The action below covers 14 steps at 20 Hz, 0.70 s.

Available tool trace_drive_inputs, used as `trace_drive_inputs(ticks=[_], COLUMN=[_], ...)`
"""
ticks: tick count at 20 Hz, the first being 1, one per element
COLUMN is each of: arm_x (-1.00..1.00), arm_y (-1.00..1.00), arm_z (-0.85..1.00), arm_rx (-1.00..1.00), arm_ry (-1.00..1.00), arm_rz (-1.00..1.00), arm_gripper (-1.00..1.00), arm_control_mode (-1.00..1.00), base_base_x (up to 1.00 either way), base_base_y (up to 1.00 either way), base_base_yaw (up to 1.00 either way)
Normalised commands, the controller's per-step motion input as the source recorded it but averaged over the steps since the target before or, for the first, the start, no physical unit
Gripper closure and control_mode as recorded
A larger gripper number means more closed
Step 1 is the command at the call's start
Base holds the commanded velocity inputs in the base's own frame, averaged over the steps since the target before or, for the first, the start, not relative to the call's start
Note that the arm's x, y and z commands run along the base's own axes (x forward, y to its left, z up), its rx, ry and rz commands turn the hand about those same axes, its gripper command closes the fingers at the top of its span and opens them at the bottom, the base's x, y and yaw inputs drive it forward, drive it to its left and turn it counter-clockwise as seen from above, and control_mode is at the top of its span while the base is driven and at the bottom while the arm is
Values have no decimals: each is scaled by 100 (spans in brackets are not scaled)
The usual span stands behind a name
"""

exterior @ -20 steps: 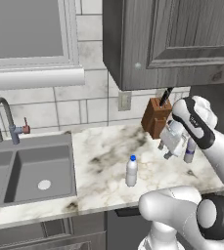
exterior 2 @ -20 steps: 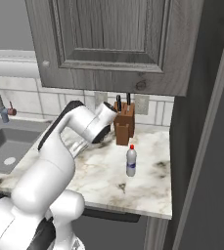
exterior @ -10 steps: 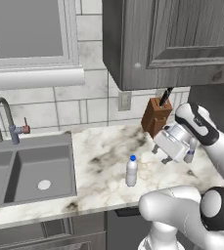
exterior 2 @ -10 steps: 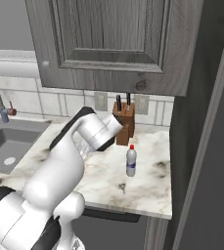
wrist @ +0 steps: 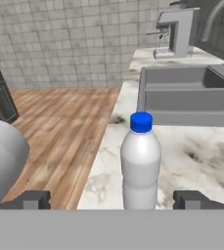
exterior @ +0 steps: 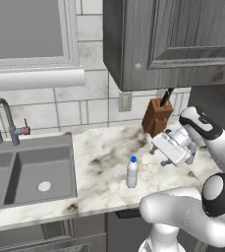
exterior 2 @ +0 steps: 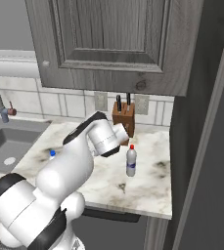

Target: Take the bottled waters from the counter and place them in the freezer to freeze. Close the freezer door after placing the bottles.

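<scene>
Counter (exterior: 104, 162): white marble-look slab with dark veining, over dark cabinets. Its front edge runs just ahead of the blue-capped bottle (exterior: 132, 173). In the hand view that edge drops away to a wood-plank floor (wrist: 64, 127) on the left. We see bare slab on all sides of this bottle.

We count two bottled waters, both upright, translucent whitish plastic, rounded shoulders. The blue-capped one stands near the front of the counter, between the sink and the gripper (exterior: 159, 148). The red-capped bottle (exterior 2: 131, 160) stands well apart, further along toward the tall grey panel (exterior 2: 201, 146), with open marble around it.

One knife block (exterior: 156, 117): brown wood, slanted, dark handles sticking up, against the tiled wall beneath the wood-grain wall cabinet (exterior: 173, 39). It sits near the arm's wrist.

One sink (exterior: 25, 172): grey, two basins, a curved faucet (exterior: 3, 123) behind.

Gripper: held above the counter, turned toward the blue-capped bottle. In the hand view we see the two dark fingertips (wrist: 33, 199) spread wide, one on each side of the bottle and clear of it. Nothing is gripped.
</scene>
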Motion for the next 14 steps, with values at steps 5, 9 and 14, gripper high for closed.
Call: trace_drive_inputs(ticks=[5,9,14], arm_x=[8,0,0], arm_y=[13,11,16], arm_z=[-6,-1,-15], arm_rx=[13,2,0], arm_ry=[-5,0,0], arm_rz=[0,0,1], arm_gripper=[-100,-100,-100], arm_control_mode=[-100,-100,-100], base_base_x=[0,0,0], base_base_y=[0,0,0], base_base_yaw=[0,0,0])
